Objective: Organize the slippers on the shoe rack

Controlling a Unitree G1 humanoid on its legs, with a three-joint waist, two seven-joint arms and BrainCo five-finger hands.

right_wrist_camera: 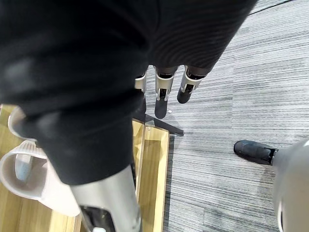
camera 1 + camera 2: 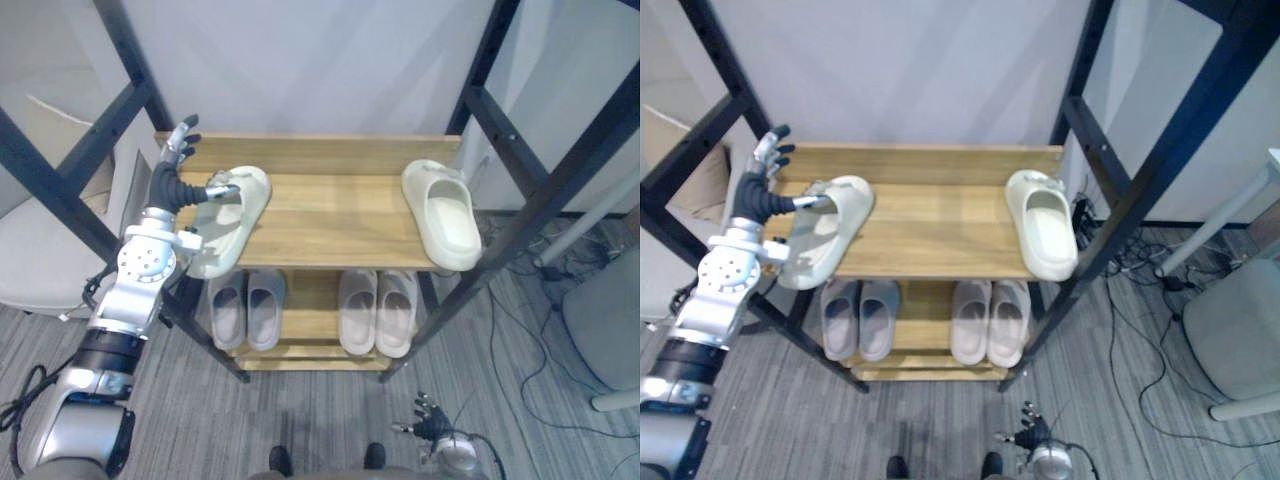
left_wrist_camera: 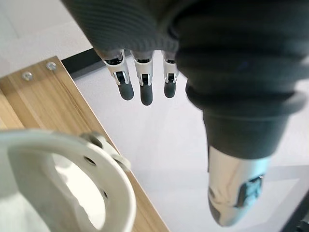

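Nearest, low over the grey floor on the right: right hand, fingers loosely straight, nothing held. Up on the left: left hand raised by the far left corner of the shoe rack, fingers straight, thumb just beside the strap of the pale green slipper, nothing gripped. Contact between thumb and strap hard to judge from the head views, though seemingly apart in the wrist view.

Pale green slipper lying askew on the left of the top shelf, near end hanging past the near left edge. Cream slipper well apart on the right, near end also past the edge. On the lower shelf: grey pair and beige pair, side by side, tidy.

Probable step: take hold of the green slipper and bring it next to the cream one.

- Lower the hand over the strap.
- Curl fingers under the band and close the thumb on top before lifting.
- Avoid any sideways nudge, given the risk of tipping it off the overhang.
- Carry rightward, set down parallel to the cream slipper and fully on the boards.
- Then draw the cream one back from the edge too.
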